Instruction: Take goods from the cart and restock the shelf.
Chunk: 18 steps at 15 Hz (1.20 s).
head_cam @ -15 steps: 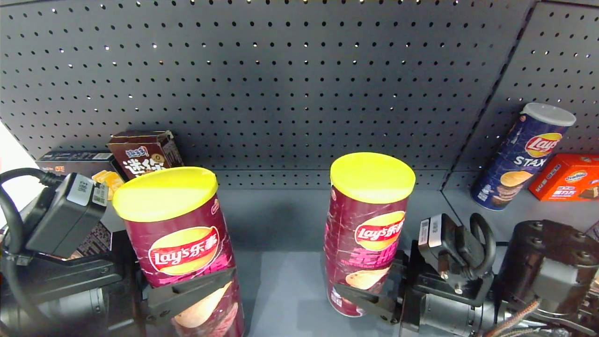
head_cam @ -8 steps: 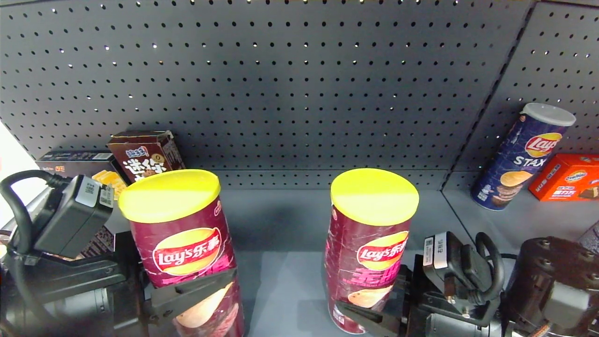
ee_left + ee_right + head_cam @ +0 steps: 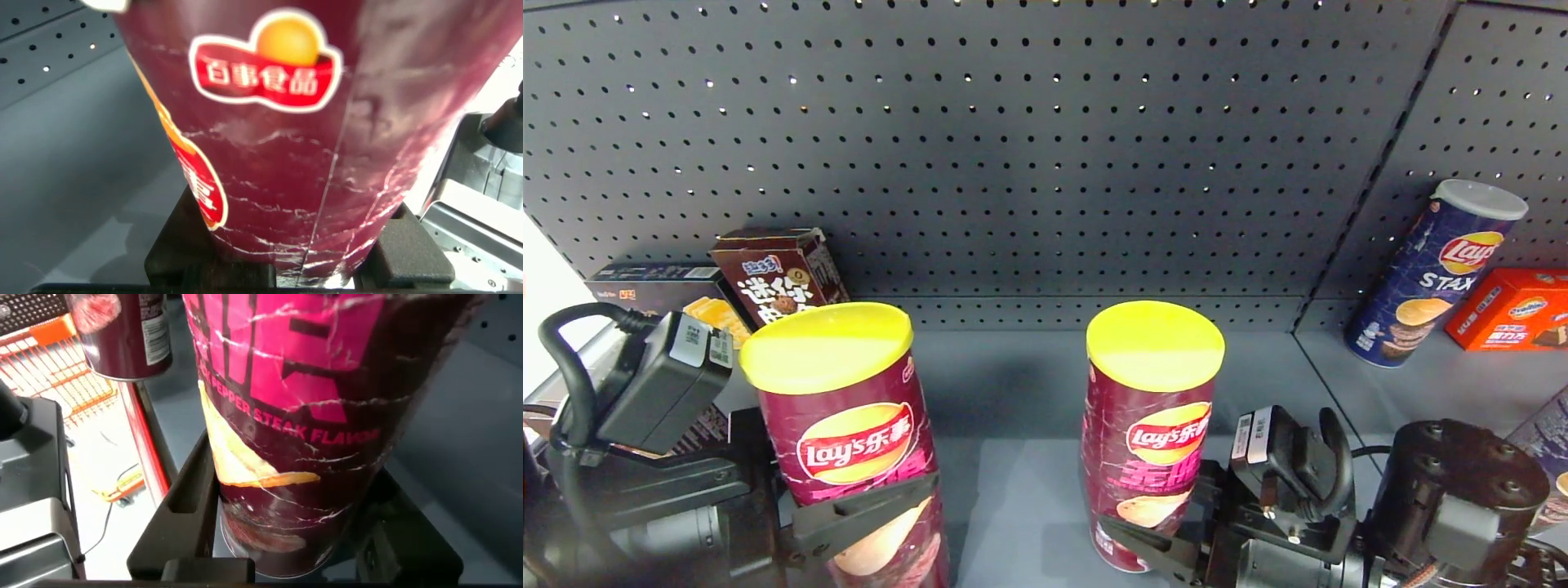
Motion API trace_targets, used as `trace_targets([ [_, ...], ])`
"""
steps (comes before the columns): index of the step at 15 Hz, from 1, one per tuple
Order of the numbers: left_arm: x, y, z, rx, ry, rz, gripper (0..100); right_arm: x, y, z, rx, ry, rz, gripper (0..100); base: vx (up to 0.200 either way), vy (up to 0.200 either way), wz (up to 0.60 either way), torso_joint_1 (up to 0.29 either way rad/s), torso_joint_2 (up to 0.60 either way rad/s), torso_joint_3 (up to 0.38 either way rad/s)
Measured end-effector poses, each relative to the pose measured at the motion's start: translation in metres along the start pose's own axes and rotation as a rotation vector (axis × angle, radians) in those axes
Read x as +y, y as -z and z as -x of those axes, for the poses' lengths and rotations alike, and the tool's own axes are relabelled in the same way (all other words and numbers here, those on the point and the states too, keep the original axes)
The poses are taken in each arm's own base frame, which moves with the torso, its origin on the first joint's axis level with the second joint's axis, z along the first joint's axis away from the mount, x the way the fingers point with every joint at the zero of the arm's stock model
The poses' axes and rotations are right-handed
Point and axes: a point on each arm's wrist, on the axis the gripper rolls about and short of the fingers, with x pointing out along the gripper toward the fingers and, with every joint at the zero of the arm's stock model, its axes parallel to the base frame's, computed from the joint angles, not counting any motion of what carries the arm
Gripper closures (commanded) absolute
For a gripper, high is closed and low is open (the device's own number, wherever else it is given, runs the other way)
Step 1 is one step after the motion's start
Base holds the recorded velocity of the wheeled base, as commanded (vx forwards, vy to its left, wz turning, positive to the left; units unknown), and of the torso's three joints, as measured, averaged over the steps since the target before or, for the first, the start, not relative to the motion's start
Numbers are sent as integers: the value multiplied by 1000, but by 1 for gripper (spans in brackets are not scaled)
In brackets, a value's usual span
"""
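A dark pegboard back wall (image 3: pixel 1045 147) rises behind the grey shelf (image 3: pixel 1013 482), and an angled pegboard panel sets off the next bay on the right.

Two maroon chip cans with yellow lids stand upright over the shelf's front part, well apart from each other. The left can (image 3: pixel 845 425) is held low on its body by the left gripper (image 3: pixel 874 523), whose jaws are clamped against its sides. In the left wrist view the can (image 3: pixel 310 147) sits between the black pads. The right can (image 3: pixel 1147 433) is gripped near its base by the right gripper (image 3: pixel 1147 543), jaws closed around it (whether either base touches the shelf cannot be told). The right wrist view shows that can (image 3: pixel 310 416) seated between the jaws.

In the right bay a blue chip can (image 3: pixel 1433 273) with a grey lid stands upright, and an orange box (image 3: pixel 1511 310) lies just beside it. At the left rear a brown box (image 3: pixel 776 273) stands near the back wall, with a flat dark box (image 3: pixel 658 286) beside it.
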Motion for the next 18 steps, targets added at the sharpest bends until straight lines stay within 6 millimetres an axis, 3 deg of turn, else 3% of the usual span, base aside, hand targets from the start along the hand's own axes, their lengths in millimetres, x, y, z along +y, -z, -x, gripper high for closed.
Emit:
trace_targets([
  [10, 0, 1, -1, 7, 1, 3, 100, 1, 7, -14, -11, 22, 5, 100, 0, 0, 0, 0, 0, 0],
  [11, 0, 1, -1, 7, 2, 3, 100, 2, 8, -15, -9, 17, 5, 0, 0, 0, 0, 0, 0, 0],
  [18, 0, 2, -1, 9, 1, 4, 100, 6, 13, -7, 8, 10, 2, 0, 0, 0, 0, 0, 0, 0],
])
